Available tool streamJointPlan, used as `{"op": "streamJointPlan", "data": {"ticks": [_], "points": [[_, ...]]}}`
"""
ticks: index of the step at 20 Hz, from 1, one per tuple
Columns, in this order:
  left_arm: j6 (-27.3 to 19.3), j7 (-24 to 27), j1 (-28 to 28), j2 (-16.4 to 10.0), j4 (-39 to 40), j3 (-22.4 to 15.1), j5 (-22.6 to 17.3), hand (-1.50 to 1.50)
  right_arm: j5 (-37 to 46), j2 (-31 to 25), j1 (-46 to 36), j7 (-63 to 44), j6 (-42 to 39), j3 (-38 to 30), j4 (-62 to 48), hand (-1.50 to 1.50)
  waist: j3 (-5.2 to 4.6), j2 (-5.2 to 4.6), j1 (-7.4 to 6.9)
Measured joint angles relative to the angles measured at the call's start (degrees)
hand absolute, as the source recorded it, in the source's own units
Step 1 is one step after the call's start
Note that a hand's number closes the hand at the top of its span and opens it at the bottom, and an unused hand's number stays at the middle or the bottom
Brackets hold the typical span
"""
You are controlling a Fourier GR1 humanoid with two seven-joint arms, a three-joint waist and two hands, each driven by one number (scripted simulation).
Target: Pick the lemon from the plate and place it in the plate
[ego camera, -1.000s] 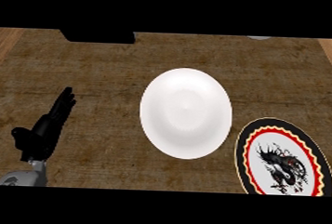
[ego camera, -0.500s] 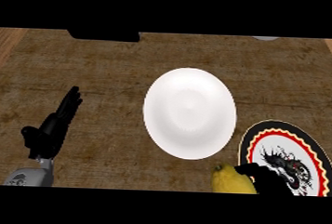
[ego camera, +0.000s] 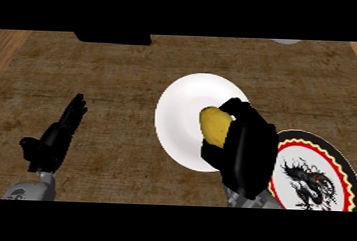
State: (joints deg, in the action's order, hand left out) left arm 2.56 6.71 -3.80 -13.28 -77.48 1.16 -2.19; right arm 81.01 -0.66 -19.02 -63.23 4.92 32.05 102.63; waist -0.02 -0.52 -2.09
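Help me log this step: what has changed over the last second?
The right robot hand rose from the lower edge, curled round the lemon, and now holds it over the white plate. The left robot hand stayed open at the left; the white plate and the patterned plate kept their places.

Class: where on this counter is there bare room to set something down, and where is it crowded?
Bare counter lies between the left robot hand and the white plate, and above that plate. Crowded at right: the right robot hand holds the lemon over the white plate, beside the patterned plate.
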Motion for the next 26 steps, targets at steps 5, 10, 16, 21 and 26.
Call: {"op": "streamJointPlan", "data": {"ticks": [5, 10, 16, 21, 26], "points": [[0.1, -0.3, -1.1, -0.2, 0.1, 0.3, 0.0, 0.00, -3.1, 0.2, -5.9, -0.8, 8.1, -5.4, -7.8, -1.50, 0.05, -0.09, -0.35], [0.5, -1.2, -2.0, -0.4, 0.1, 0.5, -0.2, 0.00, -7.0, 0.2, -10.1, -1.1, 13.2, -9.6, -17.1, -1.50, 0.06, -0.14, -0.48], [0.6, -0.3, -0.9, -0.3, 0.3, 0.7, -0.1, 0.00, -9.0, 0.2, -10.4, 0.5, 24.8, -11.6, -20.7, -1.50, 0.10, 0.06, -0.20], [0.0, 0.4, -0.3, -0.1, 1.1, 1.0, 0.3, 0.00, -10.0, 0.3, -7.8, 3.1, 35.4, -14.1, -16.9, -1.50, 0.11, 0.36, 0.99], [-0.3, -0.1, 0.3, -0.3, 0.5, 1.7, 0.1, 0.00, -14.0, 0.5, 1.1, 5.0, 45.2, -13.3, -9.5, -1.50, 0.12, 0.63, 2.07]]}}
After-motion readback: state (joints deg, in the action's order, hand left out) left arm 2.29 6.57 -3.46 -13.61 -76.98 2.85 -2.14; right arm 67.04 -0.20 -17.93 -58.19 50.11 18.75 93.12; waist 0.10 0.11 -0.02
